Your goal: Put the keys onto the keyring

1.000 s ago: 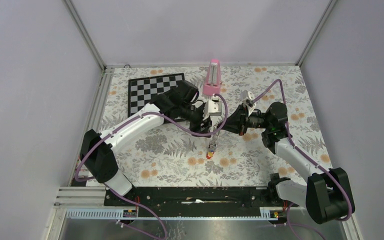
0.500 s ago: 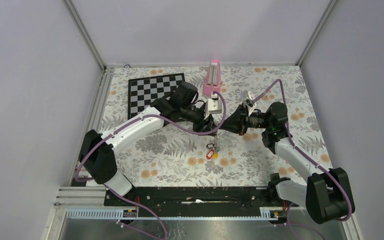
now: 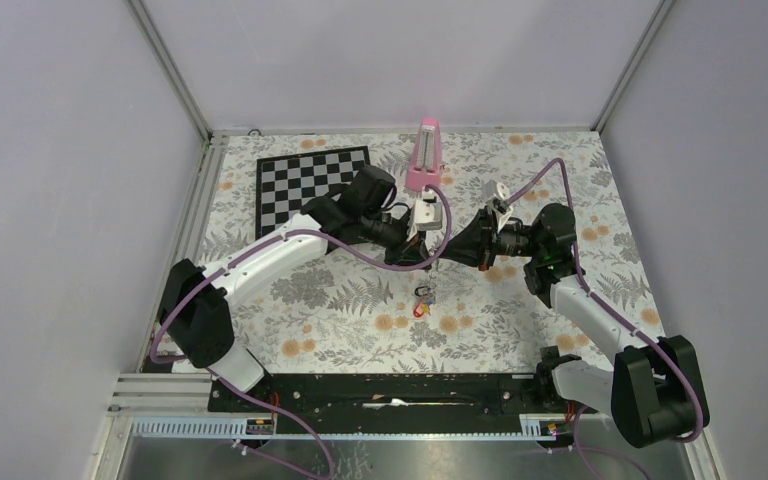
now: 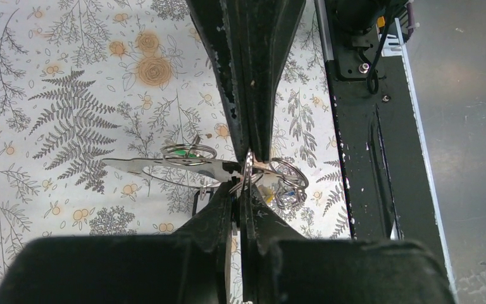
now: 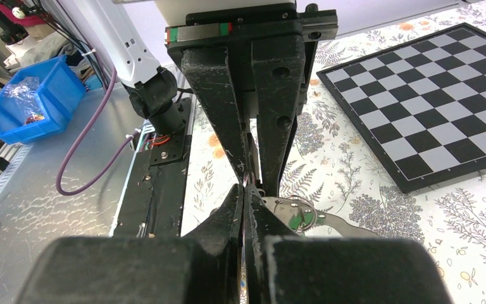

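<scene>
My two grippers meet tip to tip above the middle of the table, the left gripper point(image 3: 427, 259) point(image 4: 240, 193) facing the right gripper point(image 3: 441, 262) point(image 5: 245, 192). Both are shut on the thin wire of the keyring point(image 4: 248, 166), which passes between their tips. The keys point(image 3: 422, 301) hang below the pinch in a small bunch. In the left wrist view a bare metal key blade point(image 4: 140, 166) points left, and beside it I see a green tag point(image 4: 190, 152) and small split rings point(image 4: 288, 180). In the right wrist view the green-tagged key point(image 5: 302, 219) lies just right of my fingers.
A chessboard point(image 3: 305, 183) lies at the back left and a pink metronome point(image 3: 425, 152) stands behind the grippers. The black base rail point(image 3: 390, 390) runs along the near edge. A blue bin point(image 5: 28, 101) sits off the table beyond the rail.
The left gripper has closed its jaws onto the wire at the right gripper's tips. The hanging keys hang about as high as before. The right arm has stayed put.
</scene>
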You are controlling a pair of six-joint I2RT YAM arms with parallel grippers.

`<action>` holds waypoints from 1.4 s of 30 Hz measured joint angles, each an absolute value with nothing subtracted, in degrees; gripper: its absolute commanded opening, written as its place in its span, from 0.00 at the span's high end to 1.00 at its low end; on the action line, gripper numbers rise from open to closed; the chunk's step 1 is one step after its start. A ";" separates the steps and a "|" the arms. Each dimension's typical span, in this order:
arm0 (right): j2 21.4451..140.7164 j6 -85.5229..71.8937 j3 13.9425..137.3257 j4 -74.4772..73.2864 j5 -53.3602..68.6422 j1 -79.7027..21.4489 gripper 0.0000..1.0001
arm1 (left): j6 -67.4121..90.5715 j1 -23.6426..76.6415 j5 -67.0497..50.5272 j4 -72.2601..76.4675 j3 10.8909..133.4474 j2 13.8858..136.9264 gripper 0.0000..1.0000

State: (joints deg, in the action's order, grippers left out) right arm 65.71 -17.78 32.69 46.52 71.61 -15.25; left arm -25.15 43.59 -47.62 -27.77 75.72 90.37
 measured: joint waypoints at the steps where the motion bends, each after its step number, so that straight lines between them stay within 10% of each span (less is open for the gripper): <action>1: 65.71 -17.72 32.69 46.33 71.61 -15.25 1.00 | -25.30 43.59 -47.64 -27.97 75.72 90.37 1.00; 42: 65.71 -14.17 32.71 42.52 71.57 -14.83 1.00 | -27.64 43.57 -47.35 -39.72 83.96 93.06 1.00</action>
State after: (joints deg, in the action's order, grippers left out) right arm 65.71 -14.17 32.71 42.52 71.57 -14.83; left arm -27.64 43.57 -47.35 -39.72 83.96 93.06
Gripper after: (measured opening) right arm 0.020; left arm 0.043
